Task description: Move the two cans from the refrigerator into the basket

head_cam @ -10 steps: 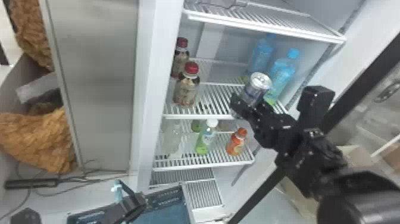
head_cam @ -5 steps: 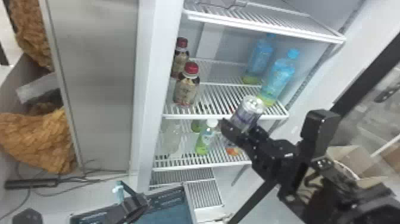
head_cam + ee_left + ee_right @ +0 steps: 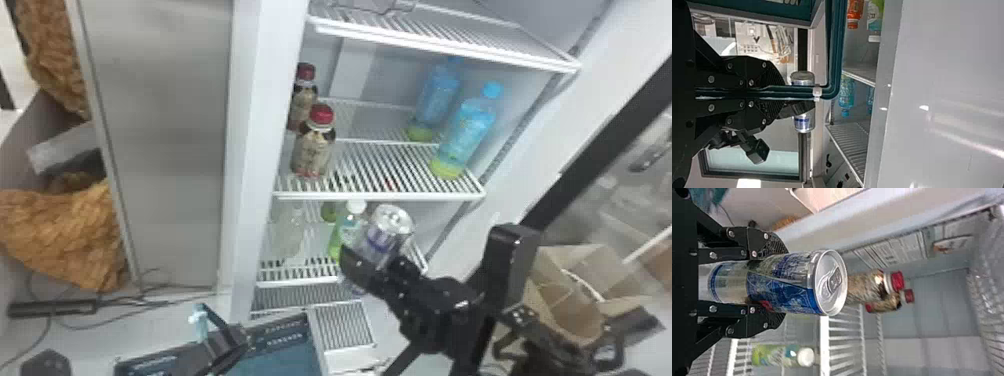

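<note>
Right fingers [image 3: 768, 242] closed around can [image 3: 785, 282]; head view: just below front edge of middle shelf [image 3: 380, 195]. Left fingers [image 3: 748, 65] pinch handle [image 3: 834, 47] of basket [image 3: 285, 331]. Risk: swinging over too low could clip its rim; slack grip could tip it.

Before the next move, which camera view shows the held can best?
The right wrist view: the can is close, top and blue side plain, in the right claw. Head view: smaller, partly behind the claw. Left wrist view: crossed by the basket's handle.

no legible text or signs
</note>
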Motion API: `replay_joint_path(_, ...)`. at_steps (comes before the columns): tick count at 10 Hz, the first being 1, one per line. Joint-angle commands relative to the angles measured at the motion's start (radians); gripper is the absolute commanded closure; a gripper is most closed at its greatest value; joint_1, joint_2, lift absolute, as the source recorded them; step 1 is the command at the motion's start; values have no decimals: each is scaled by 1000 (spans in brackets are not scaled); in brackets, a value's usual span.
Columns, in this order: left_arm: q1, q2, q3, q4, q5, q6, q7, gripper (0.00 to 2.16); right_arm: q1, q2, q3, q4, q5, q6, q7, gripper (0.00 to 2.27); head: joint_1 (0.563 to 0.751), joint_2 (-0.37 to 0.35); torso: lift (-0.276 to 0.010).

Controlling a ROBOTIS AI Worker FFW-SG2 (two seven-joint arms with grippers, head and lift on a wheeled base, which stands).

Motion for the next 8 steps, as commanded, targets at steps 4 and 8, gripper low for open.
replay_joint_path(4, 0, -1, -2, 0, 0, 0, 0, 1191, 20, 3, 87, 45, -48, 117, 59, 1282, 695, -263, -31)
replay_joint_path(8, 0, -3, 0, 0, -2, 0, 2, 1191, 25, 9, 123, 87, -48, 225, 124, 1282, 695, -215, -31)
